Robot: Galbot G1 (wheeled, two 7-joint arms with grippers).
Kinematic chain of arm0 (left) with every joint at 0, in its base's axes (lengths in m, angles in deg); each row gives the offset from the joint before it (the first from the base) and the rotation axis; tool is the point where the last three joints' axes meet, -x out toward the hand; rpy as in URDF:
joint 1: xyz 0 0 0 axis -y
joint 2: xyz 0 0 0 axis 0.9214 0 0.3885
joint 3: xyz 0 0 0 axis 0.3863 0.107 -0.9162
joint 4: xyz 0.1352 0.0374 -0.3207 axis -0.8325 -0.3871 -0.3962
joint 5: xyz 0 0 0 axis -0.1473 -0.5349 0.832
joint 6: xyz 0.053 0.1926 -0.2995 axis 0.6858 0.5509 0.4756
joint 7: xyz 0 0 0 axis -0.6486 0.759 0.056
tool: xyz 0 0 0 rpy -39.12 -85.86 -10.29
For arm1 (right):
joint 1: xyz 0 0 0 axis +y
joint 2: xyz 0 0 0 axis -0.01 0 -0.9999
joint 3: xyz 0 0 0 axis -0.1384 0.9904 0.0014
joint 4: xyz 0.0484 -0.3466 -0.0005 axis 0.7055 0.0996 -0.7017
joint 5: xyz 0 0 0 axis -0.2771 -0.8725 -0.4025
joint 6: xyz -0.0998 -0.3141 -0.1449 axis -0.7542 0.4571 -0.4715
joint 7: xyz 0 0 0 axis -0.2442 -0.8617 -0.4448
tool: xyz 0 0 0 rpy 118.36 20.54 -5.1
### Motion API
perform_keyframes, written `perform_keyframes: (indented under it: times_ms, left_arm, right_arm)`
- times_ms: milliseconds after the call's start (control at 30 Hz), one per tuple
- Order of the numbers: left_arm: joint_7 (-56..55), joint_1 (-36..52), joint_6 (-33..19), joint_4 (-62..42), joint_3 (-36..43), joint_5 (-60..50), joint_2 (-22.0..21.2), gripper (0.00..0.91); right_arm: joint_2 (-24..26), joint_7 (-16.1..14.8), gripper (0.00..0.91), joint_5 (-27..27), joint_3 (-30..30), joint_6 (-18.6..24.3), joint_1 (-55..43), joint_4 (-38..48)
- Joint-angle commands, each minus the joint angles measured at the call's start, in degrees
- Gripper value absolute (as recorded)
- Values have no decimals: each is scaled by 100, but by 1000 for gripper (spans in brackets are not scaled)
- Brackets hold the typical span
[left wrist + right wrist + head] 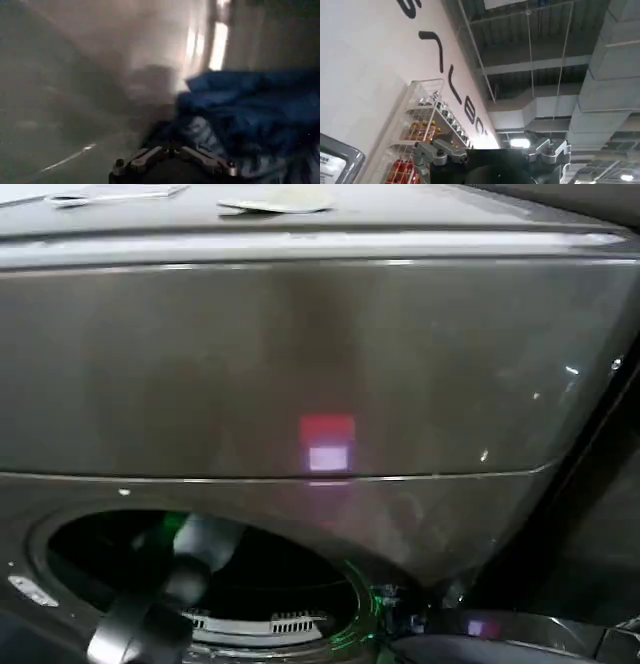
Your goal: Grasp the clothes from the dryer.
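Left arm is inside the dryer (320,364), reaching the clothes (250,105).
Left tool (172,162) looks shut, no grasp visible yet; right tool (490,152) apart, idle.

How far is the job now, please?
Done: the left arm reaches into the dryer drum. In hand: the left tool is right at the clothes, with no grip visible. Left: grasp them and pull out. The right tool points toward the ceiling.

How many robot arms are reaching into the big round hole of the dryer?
1. The left arm goes into the dryer's round opening, its tool right by the blue clothes inside. The right tool points up toward the ceiling, away from the drum.
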Motion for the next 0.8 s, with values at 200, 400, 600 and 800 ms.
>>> perform_keyframes:
  times_ms: [200, 400, 600, 800]
  left_arm:
    - [-2094, -1650, -1306, 2188, -1018, 1338, -217, 0]
    - [-2227, -1991, -1641, 2446, -1065, 1235, -292, 0]
    - [-2204, -2035, -1604, 2493, -1053, 1203, -324, 0]
    - [-2044, -2044, -1501, 2603, -978, 1171, -294, 0]
  right_arm:
    - [18, -39, 907, -28, 14, 230, 37, -29]
    - [28, 23, 907, -31, -9, 408, 52, 25]
    - [51, 15, 907, 4, -110, 342, 82, 41]
    - [22, -1, 907, 12, -83, 479, 74, 87]
